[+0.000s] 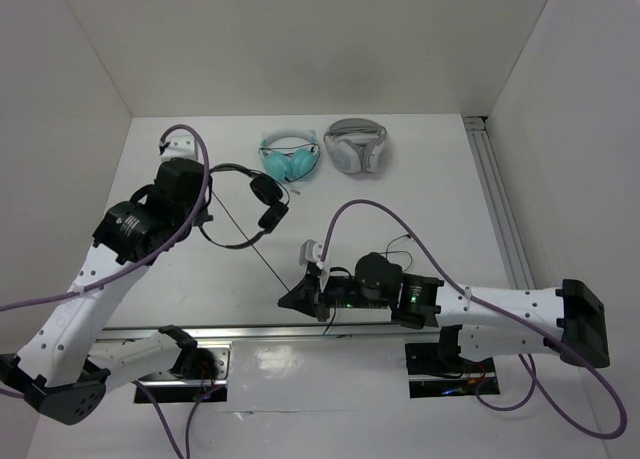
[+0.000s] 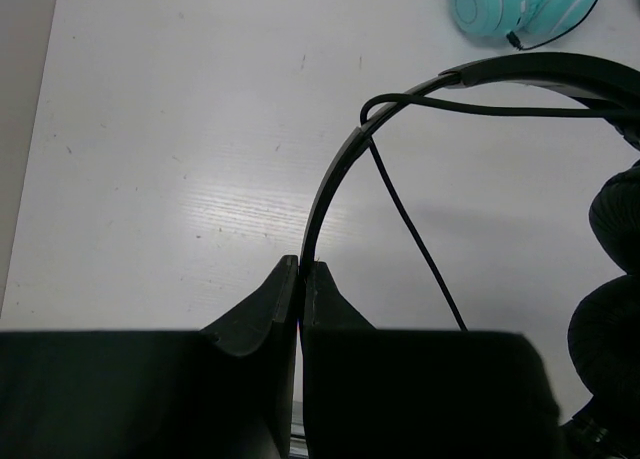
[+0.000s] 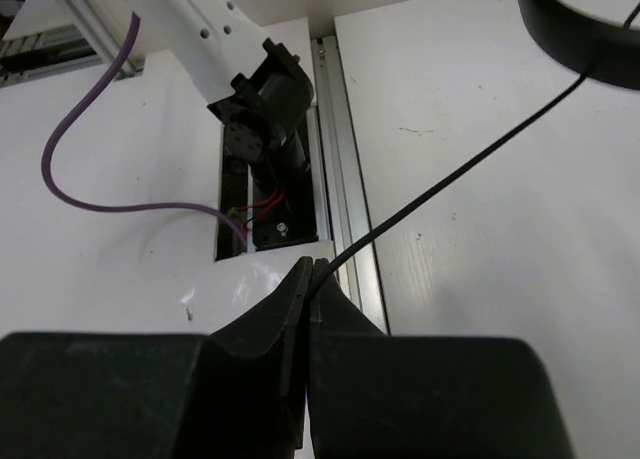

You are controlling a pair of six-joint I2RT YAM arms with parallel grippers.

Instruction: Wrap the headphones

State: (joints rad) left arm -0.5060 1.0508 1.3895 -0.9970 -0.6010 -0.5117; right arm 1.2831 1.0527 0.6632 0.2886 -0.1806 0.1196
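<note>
At the bench's [image 1: 420,199] left-centre, left end effector [image 2: 300,274] pinches the headphones [image 1: 265,189] by the headband [image 2: 330,179]. Right end effector [image 3: 308,274] pinches the taut cable [image 3: 450,174]. Winding step, probably; next move needs looping cable round the headband.

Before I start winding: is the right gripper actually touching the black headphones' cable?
Touching. The right wrist view shows the cable running taut into the shut right gripper, pinched between its tips.

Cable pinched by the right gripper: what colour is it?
Black. The cable shows best in the right wrist view, against the white table.
</note>
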